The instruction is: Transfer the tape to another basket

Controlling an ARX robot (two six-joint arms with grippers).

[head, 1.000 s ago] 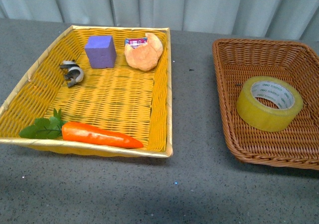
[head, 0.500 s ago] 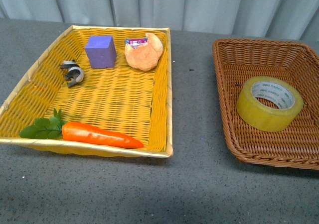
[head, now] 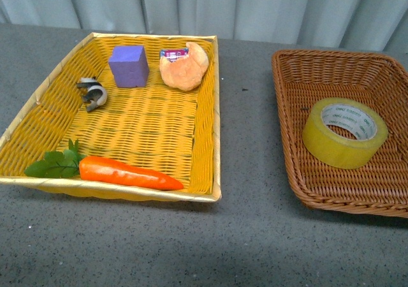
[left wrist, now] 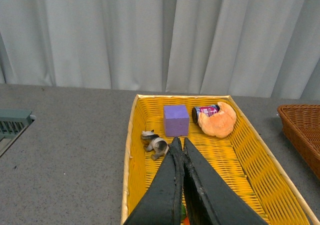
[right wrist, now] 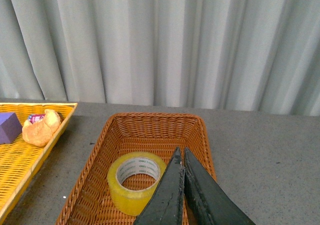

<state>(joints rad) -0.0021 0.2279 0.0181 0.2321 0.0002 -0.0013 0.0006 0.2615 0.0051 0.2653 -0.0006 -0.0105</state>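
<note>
The tape (head: 345, 132), a wide yellowish roll with a white printed core, lies flat inside the brown wicker basket (head: 290, 86) at the right. It also shows in the right wrist view (right wrist: 136, 182), in the basket (right wrist: 150, 122). My right gripper (right wrist: 180, 152) is shut and empty, held back, short of the brown basket. My left gripper (left wrist: 180, 142) is shut and empty, held back, short of the yellow basket (left wrist: 131, 150). Neither arm shows in the front view.
The yellow basket (head: 215, 115) at the left holds a purple block (head: 129, 66), a bread roll (head: 185, 66), a small grey-black clip (head: 93, 93) and a carrot (head: 125, 173) with leaves. A grey table and a pale curtain lie behind.
</note>
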